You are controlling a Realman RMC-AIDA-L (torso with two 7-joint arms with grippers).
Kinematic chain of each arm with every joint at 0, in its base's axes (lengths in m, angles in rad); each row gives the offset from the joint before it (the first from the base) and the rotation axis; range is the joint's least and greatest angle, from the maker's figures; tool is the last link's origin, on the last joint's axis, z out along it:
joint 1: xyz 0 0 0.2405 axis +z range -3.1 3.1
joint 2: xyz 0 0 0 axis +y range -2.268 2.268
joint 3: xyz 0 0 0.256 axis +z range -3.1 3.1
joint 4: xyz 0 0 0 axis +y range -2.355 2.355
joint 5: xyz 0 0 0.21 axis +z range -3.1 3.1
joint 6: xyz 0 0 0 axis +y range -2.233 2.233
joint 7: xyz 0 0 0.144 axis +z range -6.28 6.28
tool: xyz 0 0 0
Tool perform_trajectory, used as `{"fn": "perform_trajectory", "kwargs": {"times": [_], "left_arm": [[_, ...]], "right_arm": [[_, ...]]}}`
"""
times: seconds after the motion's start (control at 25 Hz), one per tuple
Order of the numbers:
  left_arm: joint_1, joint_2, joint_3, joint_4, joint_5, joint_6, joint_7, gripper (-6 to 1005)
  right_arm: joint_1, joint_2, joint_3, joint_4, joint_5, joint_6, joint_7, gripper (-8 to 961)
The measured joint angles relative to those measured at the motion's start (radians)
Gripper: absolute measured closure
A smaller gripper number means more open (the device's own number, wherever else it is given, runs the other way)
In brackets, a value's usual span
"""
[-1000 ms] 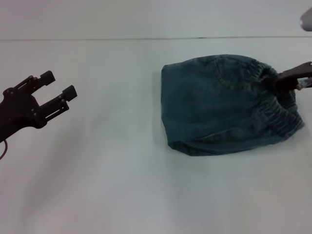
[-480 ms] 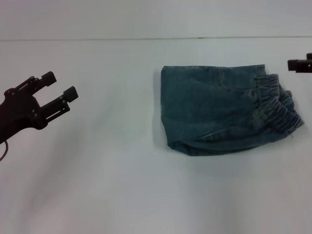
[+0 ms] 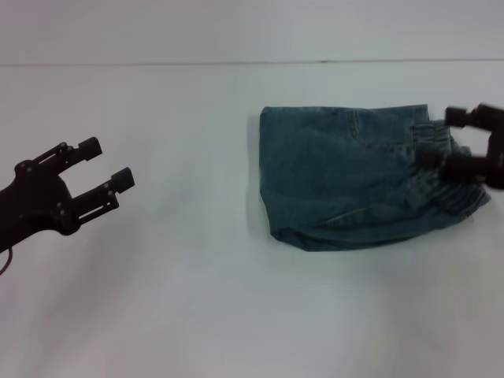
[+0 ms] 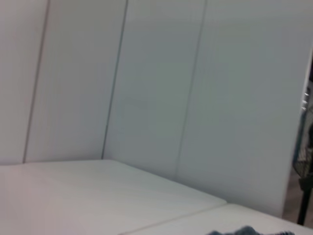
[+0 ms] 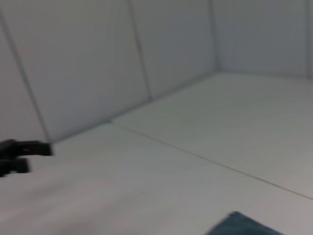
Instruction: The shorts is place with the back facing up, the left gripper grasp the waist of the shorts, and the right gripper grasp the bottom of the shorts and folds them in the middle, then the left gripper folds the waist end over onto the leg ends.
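White bench (image 3: 197, 299) fills the head view, with pale panelled walls (image 4: 146, 83) rising behind it in the wrist views. At the far left of the scene the left tool (image 3: 104, 164) hangs over bare bench, well apart from the cloth, its two black fingers (image 3: 85, 147) spread with a clear gap between them and nothing held. In the right wrist view the same fingers show as a small dark shape (image 5: 22, 155) far off across the surface.

Right of centre lie the shorts (image 3: 346, 177), blue-green faded denim, folded into a compact, roughly rectangular bundle flat on the bench. A rounded fold edge runs along the near side, and the left edge is straight. The waist (image 3: 441, 185), ruffled and gathered, sits at the right end of the bundle, lying on top of the layers beneath. A stitched pocket seam shows on the upper layer toward the far side. A sliver of the denim also shows at the edge of the left wrist view (image 4: 244, 231) and of the right wrist view (image 5: 244, 225).

At the far right edge the right tool (image 3: 449, 140) is over the waist end of the shorts, blurred, its fingers parted one far and one near; whether they touch the cloth cannot be told
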Motion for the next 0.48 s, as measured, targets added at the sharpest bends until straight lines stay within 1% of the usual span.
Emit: {"fn": "perform_trajectory", "kwargs": {"times": [0.12, 0.24, 0.36, 0.48], "left_arm": [[0.003, 0.007, -0.001, 0.0, 0.03, 0.011, 0.006, 216], [0.014, 0.004, -0.007, -0.001, 0.043, 0.018, 0.023, 213], [0.029, -0.002, -0.014, -0.008, 0.044, 0.022, 0.046, 210], [0.048, -0.006, -0.016, -0.024, 0.045, 0.026, 0.078, 197]], "right_arm": [[-0.027, 0.0, -0.011, 0.168, 0.082, -0.015, -0.208, 68], [-0.028, -0.003, -0.004, 0.371, 0.123, -0.035, -0.427, 22], [-0.023, -0.005, 0.005, 0.535, 0.144, -0.055, -0.657, 22], [-0.011, -0.008, 0.002, 0.662, 0.148, -0.063, -0.854, 22]]}}
